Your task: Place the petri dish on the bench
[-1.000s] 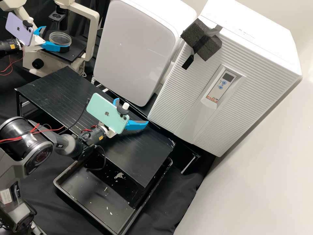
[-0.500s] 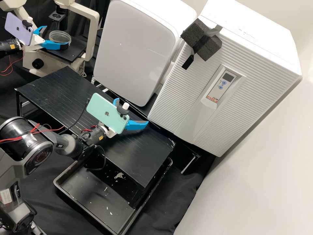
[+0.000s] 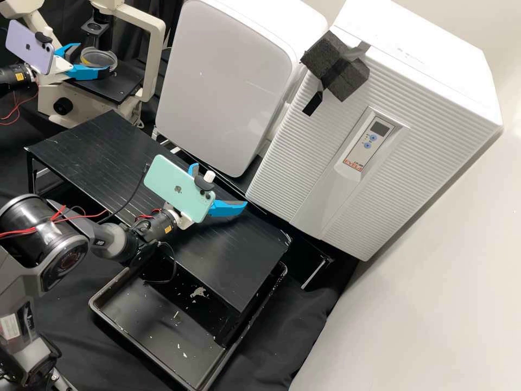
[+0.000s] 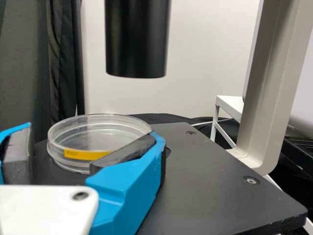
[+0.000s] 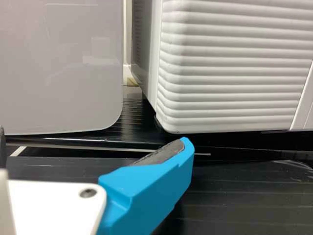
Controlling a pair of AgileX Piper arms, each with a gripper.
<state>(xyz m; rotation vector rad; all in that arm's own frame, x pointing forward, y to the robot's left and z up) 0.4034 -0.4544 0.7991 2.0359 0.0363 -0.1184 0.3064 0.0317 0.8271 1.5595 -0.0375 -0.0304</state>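
The left tool (image 3: 93, 60) sits level and low over the microscope stage (image 3: 122, 89), its blue fingers partly open, with the dish (image 3: 99, 57) between them. The left wrist view shows one pad (image 4: 124, 155) against the dish and a gap before the other; I cannot tell how firm any hold is, or whether the dish is lifted. That view also shows a yellow label (image 4: 85, 154) on its side. The round dish has no long axis; its broad face points up, slightly tilted. The right tool (image 3: 220, 185), empty and wide open, hangs above the worktop (image 3: 92, 146).
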